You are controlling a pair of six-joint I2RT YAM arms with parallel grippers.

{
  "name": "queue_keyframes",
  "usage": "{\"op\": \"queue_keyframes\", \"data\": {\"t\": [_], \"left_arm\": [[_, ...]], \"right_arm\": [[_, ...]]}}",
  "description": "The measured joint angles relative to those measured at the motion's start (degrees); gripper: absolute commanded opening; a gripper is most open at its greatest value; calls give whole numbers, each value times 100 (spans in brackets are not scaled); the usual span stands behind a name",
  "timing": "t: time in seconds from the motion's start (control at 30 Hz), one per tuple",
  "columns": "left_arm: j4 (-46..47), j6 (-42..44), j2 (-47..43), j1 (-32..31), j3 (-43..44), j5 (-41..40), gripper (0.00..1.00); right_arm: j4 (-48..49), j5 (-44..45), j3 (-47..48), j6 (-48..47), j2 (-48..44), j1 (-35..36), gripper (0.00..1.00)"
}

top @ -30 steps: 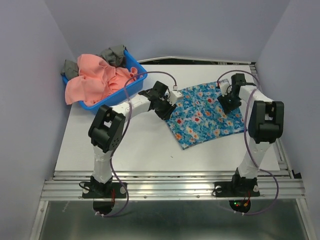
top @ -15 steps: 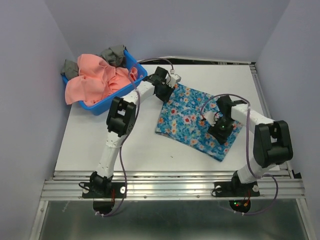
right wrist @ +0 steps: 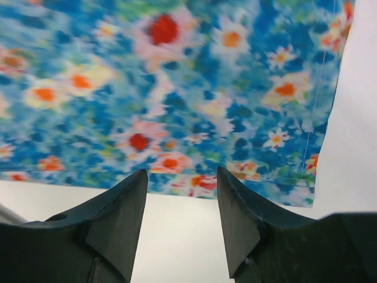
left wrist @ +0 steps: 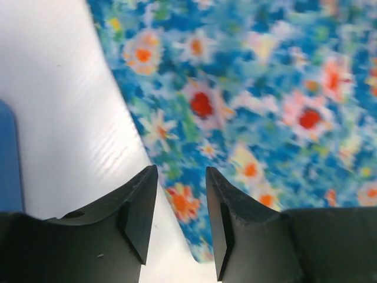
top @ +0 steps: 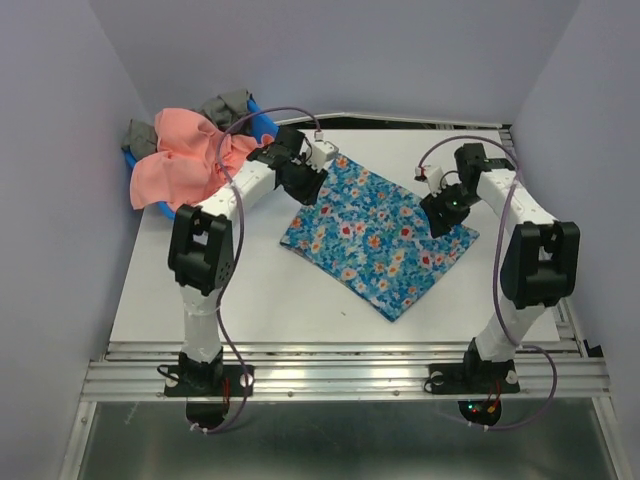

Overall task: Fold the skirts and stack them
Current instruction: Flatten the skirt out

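Blue floral skirt (top: 375, 235) spread flat on bench (top: 250, 290), centre toward far right, lying cornerwise. Left hand (top: 305, 185) over its far-left corner, fingers apart, gripping nothing. Right hand (top: 440, 212) over its right corner by the hem, fingers likewise apart, holding nothing. Salmon-pink skirt (top: 185, 155) heaped in blue basket (top: 262, 124), bench's far-left corner.

I see the blue flowered skirt (top: 375, 235) spread flat mid-desk (top: 250, 290), corners askew; the salmon-pink skirt (top: 185, 155) sits crumpled in the basket (top: 263, 125), far left.
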Motion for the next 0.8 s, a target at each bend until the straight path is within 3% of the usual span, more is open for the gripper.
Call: {"op": "queue_keyframes", "data": {"t": [0.17,0.4,0.63,0.8], "left_arm": [[319,-28,-1296,-455,-1528,304,45],[345,-79,-901,-861,-2280,431,42],[153,129,345,-756,-826,269,42],[-26,455,1384,-752,861,122,41]], "right_arm": [[442,468,-44,-15,966,-337,53],[706,752,-901,-354,846,-299,51],[249,876,-2400,-796,-256,160,51],[-472,597,-2745,-839,-750,1161,55]]}}
